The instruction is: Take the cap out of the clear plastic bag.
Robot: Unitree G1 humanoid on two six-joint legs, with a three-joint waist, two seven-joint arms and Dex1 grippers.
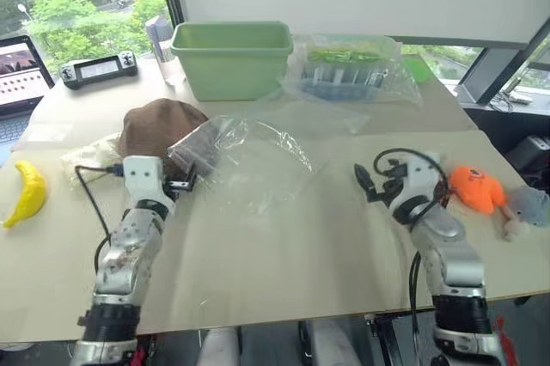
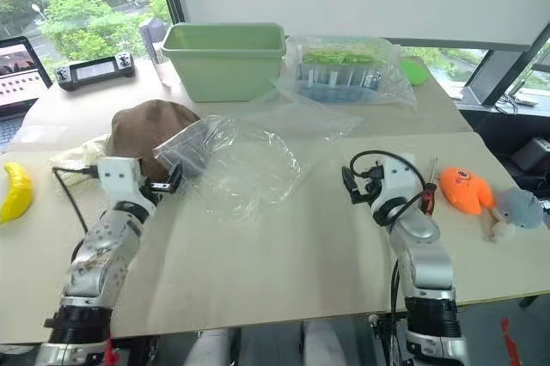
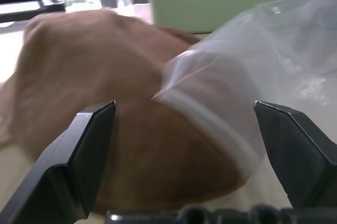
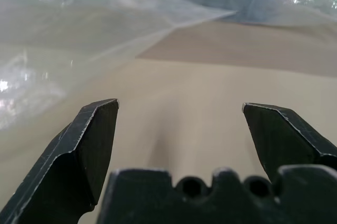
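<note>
The dark brown domed cap (image 1: 155,125) lies on the table at the left. The clear plastic bag (image 1: 258,164) spreads flat to its right, and the bag's rimmed edge (image 3: 210,119) drapes over the cap's (image 3: 95,92) right side. Most of the cap is outside the film. My left gripper (image 1: 185,181) is open and level just in front of the cap's near edge, where the bag's edge meets it, holding nothing. My right gripper (image 1: 365,181) is open over bare table to the right of the bag (image 4: 47,71), apart from it.
A green bin (image 1: 232,57) stands at the back, with a clear bag of green and blue things (image 1: 352,70) beside it. A banana (image 1: 27,194) and an off-white cloth (image 1: 90,155) lie at the left. An orange toy (image 1: 477,187), a grey toy (image 1: 528,207) and a screwdriver (image 2: 428,198) lie at the right.
</note>
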